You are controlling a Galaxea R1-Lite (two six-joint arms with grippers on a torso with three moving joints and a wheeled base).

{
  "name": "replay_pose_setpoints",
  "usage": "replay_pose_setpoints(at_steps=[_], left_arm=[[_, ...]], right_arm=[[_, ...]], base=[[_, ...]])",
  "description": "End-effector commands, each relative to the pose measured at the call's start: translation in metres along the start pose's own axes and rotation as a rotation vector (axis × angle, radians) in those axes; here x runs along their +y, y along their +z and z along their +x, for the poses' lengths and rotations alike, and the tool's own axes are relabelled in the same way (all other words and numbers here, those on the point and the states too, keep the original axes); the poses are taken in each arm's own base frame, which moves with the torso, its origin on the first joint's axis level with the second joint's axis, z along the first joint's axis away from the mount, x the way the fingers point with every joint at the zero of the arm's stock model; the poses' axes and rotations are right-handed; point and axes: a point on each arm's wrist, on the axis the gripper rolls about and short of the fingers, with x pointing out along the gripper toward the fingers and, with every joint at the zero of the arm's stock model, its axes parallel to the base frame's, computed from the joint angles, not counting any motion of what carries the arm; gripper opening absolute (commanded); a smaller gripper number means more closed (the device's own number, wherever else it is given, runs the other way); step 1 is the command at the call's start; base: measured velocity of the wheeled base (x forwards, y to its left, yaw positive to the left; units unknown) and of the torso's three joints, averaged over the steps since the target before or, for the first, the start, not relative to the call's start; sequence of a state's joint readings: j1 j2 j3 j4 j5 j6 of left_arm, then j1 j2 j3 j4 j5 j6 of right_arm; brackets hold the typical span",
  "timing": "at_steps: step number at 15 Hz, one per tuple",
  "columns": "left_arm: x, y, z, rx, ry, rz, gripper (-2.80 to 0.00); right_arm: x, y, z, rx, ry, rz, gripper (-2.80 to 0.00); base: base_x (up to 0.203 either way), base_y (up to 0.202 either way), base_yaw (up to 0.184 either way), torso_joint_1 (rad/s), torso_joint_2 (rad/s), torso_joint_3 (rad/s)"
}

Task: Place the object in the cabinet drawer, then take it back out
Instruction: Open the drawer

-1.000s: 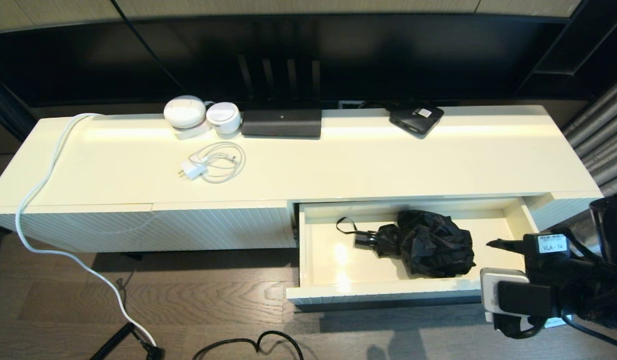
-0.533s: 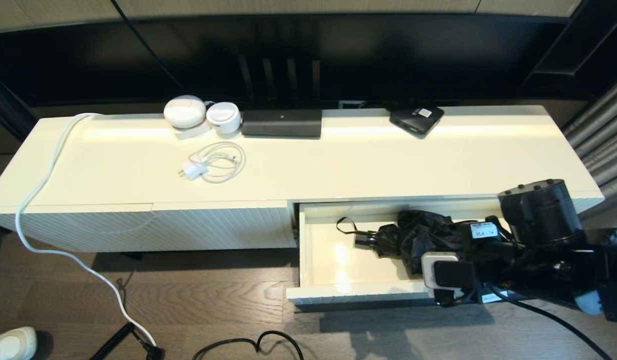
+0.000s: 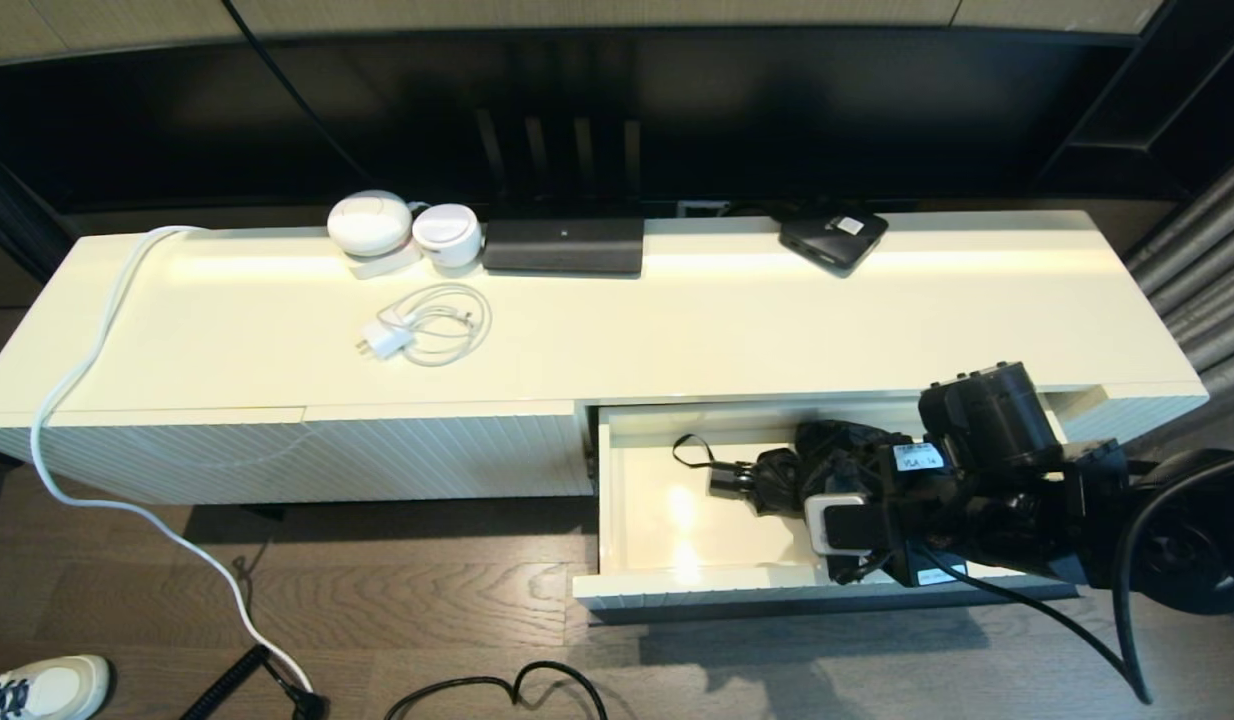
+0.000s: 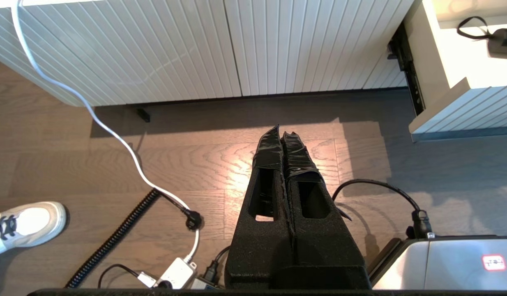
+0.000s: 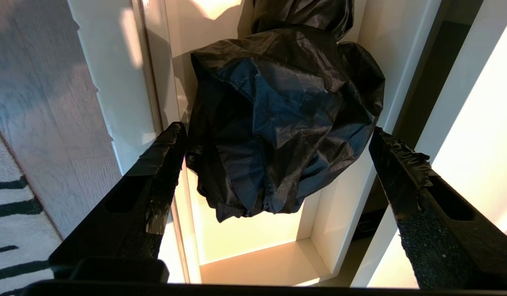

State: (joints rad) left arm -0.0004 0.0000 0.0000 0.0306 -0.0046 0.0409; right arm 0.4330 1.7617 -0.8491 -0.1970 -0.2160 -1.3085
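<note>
over the pulled-out cream-white fluted drawer [image 3: 677,585], the right gripper [image 5: 278,164] hung with fingers spread wide around the black bunched-fabric folding umbrella [image 5: 286,111] lying inside. taking it out seemed in hand; next, close on the fabric. the left gripper [image 4: 283,142], fingers together, idled above the floor.

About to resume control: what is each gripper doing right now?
Left gripper: shut, empty, parked above the floor.
Right gripper: open, holding nothing, its fingers either side of the umbrella in the drawer.
</note>
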Motion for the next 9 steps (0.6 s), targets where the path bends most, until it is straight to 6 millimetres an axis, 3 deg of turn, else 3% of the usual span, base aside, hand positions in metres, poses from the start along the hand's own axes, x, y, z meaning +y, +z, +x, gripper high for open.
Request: replay_pose_setpoints(at_steps=[1,9], left_arm=[[0.000,0.000,0.000,-0.001,0.000,0.001,-2.80],[0.000,0.000,0.000,-0.001,0.000,0.001,-2.80]], right_arm=[[0.002,-0.005,0.010,0.016,0.027,-0.002,0.00],[0.001,-0.010,0.027,0.022,0.086,0.008,0.00]], base=[[0.000,0.000,0.000,0.000,0.00,0.000],[0.000,0.000,0.000,0.000,0.00,0.000]])
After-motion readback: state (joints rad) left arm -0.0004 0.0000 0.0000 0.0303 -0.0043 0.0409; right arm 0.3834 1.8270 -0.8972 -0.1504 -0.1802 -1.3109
